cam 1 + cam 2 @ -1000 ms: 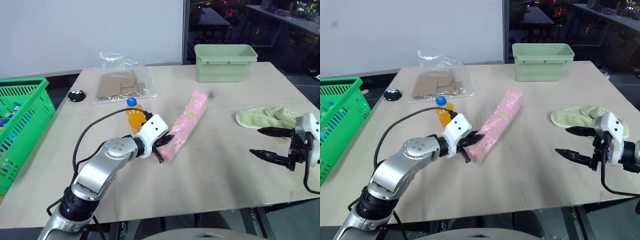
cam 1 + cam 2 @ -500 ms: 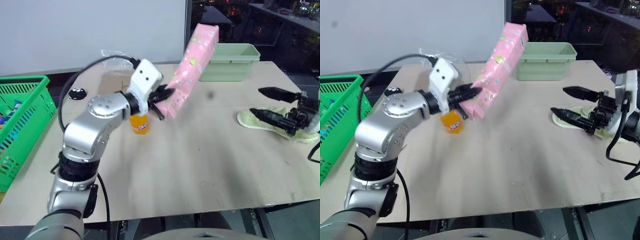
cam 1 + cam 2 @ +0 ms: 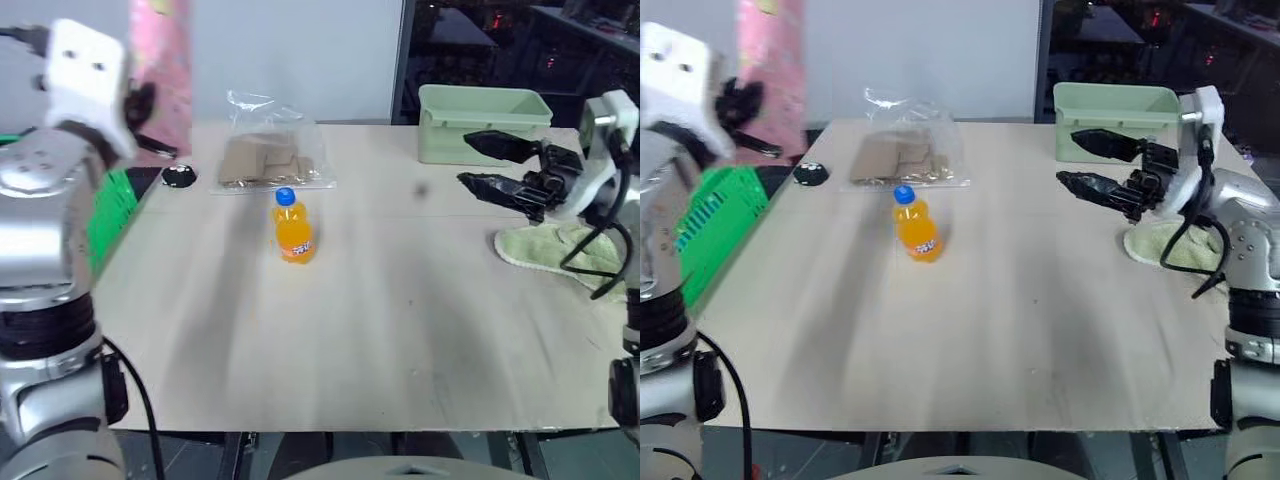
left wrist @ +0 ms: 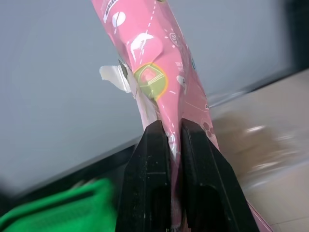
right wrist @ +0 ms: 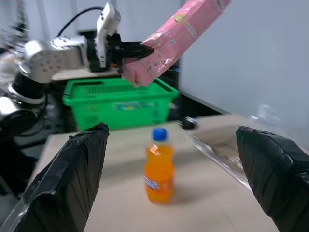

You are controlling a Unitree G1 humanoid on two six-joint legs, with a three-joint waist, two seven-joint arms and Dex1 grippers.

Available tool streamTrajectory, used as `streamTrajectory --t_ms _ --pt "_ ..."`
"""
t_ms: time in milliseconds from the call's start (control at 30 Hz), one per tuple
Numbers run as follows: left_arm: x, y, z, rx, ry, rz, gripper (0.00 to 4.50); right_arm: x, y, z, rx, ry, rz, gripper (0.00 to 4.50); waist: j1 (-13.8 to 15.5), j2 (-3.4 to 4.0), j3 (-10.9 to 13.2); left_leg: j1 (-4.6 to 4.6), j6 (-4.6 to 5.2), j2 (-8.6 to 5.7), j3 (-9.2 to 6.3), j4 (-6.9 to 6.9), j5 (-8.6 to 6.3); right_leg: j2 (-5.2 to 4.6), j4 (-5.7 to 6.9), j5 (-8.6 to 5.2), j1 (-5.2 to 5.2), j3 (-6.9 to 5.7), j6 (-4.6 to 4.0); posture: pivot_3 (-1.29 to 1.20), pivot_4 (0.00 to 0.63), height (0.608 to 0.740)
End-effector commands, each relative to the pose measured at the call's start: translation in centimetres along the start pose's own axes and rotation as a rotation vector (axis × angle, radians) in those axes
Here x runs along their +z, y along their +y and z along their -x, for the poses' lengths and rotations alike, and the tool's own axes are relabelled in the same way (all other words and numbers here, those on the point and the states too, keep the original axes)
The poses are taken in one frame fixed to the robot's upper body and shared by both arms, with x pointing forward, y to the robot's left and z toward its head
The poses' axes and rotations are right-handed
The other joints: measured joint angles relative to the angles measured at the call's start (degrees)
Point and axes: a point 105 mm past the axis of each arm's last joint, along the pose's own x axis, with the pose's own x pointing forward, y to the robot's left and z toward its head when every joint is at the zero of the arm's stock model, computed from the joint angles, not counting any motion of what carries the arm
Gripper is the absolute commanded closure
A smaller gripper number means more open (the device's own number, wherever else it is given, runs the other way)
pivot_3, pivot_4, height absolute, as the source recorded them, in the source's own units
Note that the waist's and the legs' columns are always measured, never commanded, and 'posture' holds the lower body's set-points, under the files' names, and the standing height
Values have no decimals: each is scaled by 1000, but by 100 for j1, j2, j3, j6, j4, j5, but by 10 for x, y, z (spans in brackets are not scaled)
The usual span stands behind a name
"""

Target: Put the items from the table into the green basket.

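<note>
From the head views the left gripper (image 3: pixel 140 100) pinches the pink packet (image 3: pixel 160 60) high over the green basket (image 3: pixel 725 205), the left wrist view shows the pinch tight, and the right wrist view shows the right gripper (image 3: pixel 1090 160) wide open and empty facing the orange bottle (image 5: pixel 159 166) on the counter (image 3: pixel 350 330), so next I think the packet must go down into the basket.

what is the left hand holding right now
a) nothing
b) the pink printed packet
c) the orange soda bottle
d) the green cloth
b) the left hand is shut on the pink printed packet, raised near the green basket, while the orange soda bottle stands alone on the table.
</note>
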Motion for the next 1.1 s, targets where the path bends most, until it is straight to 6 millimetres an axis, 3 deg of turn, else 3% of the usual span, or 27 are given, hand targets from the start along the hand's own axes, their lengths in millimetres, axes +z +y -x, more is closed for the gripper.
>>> streamTrajectory --t_ms 33,200,333,467,833,933,1100 --pt "-4 44 15 167 21 -45 4488 8 1 -8 50 -12 46 0 99 -1 -1 0 0 0 -1 -2 0 0 0 0 -1 -2 0 210 0 740" --pt "-32 71 23 218 95 -112 4488 6 -2 -13 67 -12 45 0 425 -9 0 -9 -4 -3 -19 -2 2 -6 -2 0 -1 -24 -3 234 0 740" --pt "-41 80 18 225 96 -122 4488 6 -3 -16 59 -18 57 0 588 -9 0 -8 -10 -5 -22 -2 5 -11 -5 -3 -1 -29 -9 221 0 740" --pt "-51 86 7 204 81 -120 4488 7 -2 -18 37 -28 81 0 615 -10 -1 -9 -23 -6 -26 -3 13 -14 -4 -9 0 -37 -22 200 0 740" --pt "-116 94 -10 165 210 -102 4488 16 -1 -18 -93 -45 223 0 521 -13 -4 -15 -26 -4 -19 -16 15 -13 2 0 -15 -37 -9 145 0 740" --pt "-124 95 -14 161 217 -85 4488 13 1 -16 -102 -35 224 0 511 -18 -8 -21 -26 -4 -20 -16 15 -12 6 1 -21 -38 -9 137 0 740" --pt "-127 104 -19 205 220 -77 2590 11 2 -13 -113 -28 220 0 473 -25 -12 -20 -27 -4 -18 -12 16 -12 9 1 -19 -38 -9 123 0 740"
